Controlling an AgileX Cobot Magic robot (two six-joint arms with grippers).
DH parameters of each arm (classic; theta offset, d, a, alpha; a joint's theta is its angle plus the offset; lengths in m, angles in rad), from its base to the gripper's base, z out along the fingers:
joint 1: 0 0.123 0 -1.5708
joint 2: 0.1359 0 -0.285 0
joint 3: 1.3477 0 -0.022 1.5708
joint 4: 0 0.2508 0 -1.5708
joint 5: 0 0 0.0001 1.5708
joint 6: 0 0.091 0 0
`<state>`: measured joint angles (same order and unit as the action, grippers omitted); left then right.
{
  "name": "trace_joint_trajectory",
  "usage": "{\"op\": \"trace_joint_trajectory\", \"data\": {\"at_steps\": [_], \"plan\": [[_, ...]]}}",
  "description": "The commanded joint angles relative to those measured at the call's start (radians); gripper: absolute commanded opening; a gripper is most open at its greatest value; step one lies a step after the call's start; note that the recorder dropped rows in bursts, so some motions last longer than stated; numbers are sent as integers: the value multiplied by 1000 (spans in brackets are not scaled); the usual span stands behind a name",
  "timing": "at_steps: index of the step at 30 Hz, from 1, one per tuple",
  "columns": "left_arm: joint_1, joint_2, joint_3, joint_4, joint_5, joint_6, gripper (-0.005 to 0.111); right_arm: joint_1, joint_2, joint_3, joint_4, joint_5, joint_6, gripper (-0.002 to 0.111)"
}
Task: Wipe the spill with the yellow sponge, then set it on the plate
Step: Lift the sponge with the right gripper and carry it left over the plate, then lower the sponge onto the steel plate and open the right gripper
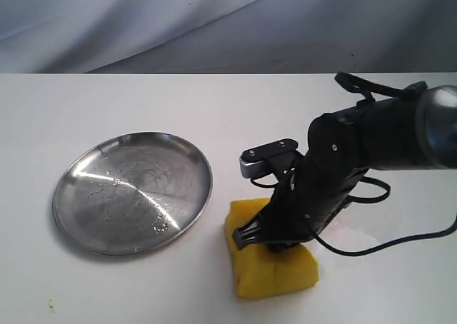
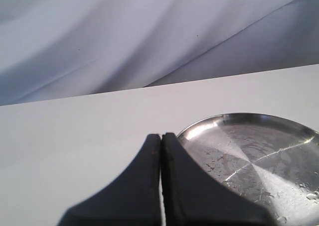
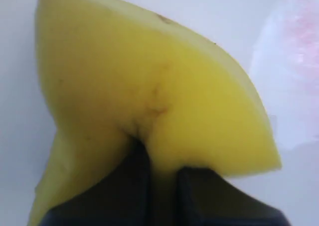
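Note:
The yellow sponge lies on the white table, right of the steel plate. My right gripper presses down onto the sponge's top and is shut on it; in the right wrist view the foam bulges and creases between the two dark fingers. A pale watery smear with pinkish tints lies on the table just beside the sponge, and a faint wet patch shows behind the arm. My left gripper is shut on nothing, hovering off to the side, away from the plate.
The right arm and its cable reach in from the right side. A grey cloth backdrop hangs behind the table's far edge. Droplets dot the plate's surface.

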<state>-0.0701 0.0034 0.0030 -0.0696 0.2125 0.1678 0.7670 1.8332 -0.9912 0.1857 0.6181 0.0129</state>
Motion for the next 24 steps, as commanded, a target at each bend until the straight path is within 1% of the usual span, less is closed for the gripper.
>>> {"op": "trace_joint_trajectory", "data": {"at_steps": [1, 3, 6, 10, 15, 18, 24], "plan": [[1, -3, -3, 1, -7, -8, 0, 41, -91, 12, 177, -84, -78, 0], [1, -3, -3, 1, -7, -8, 0, 44, -147, 7, 231, -138, -103, 0], [1, -3, -3, 1, -7, -8, 0, 46, -189, -53, 248, -154, -112, 0], [1, -3, -3, 1, -7, -8, 0, 46, -164, -211, 254, -137, -112, 0], [1, -3, -3, 1, -7, -8, 0, 46, -46, -394, 276, -121, -110, 0], [1, -3, -3, 1, -7, -8, 0, 48, 51, -500, 315, -76, -110, 0], [1, -3, -3, 1, -7, -8, 0, 69, 256, -693, 320, 26, -106, 0]]}}
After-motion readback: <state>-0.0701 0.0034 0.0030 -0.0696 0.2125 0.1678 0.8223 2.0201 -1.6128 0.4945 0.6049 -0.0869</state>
